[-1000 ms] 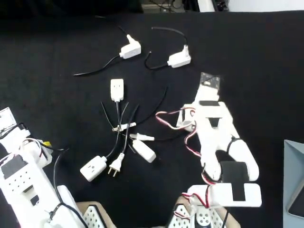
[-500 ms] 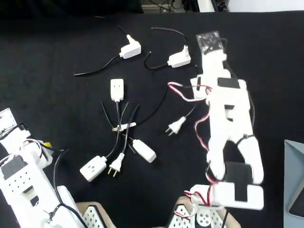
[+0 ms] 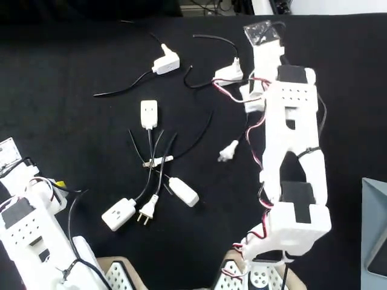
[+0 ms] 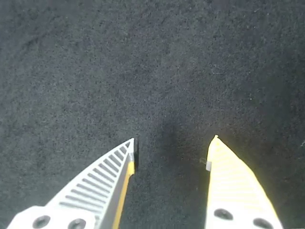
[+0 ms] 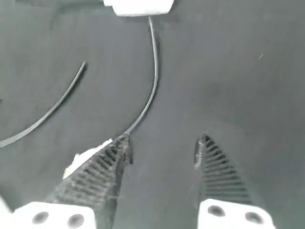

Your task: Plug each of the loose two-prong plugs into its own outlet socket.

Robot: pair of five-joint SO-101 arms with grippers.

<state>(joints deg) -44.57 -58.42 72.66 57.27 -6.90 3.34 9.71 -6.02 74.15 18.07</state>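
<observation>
Several white sockets and plugs with black cords lie on the black mat. Two joined plug-and-socket pairs (image 3: 165, 63) (image 3: 228, 74) sit at the far side. An outlet socket (image 3: 149, 113) lies mid-table, with two more sockets (image 3: 118, 214) (image 3: 183, 191) nearer the front. One loose two-prong plug (image 3: 147, 212) lies beside the front socket, and another loose plug (image 3: 228, 151) lies next to the right arm. My right gripper (image 3: 262, 31) (image 5: 162, 143) is open just to the right of the right-hand pair. A white connector (image 5: 138, 5) and its cord (image 5: 151, 81) lie ahead of it. My left gripper (image 4: 174, 148) is open over bare mat.
The left arm (image 3: 27, 232) rests at the front left corner. The right arm's body (image 3: 293, 139) stretches from front to back on the right side. A grey tray (image 3: 375, 229) sits at the right edge. Cords cross around a small white clip (image 3: 158, 161) mid-table.
The right arm has swung from mid-table out towards the far edge. The loose plug beside it has shifted well to the right and back. The left arm has stayed put.
</observation>
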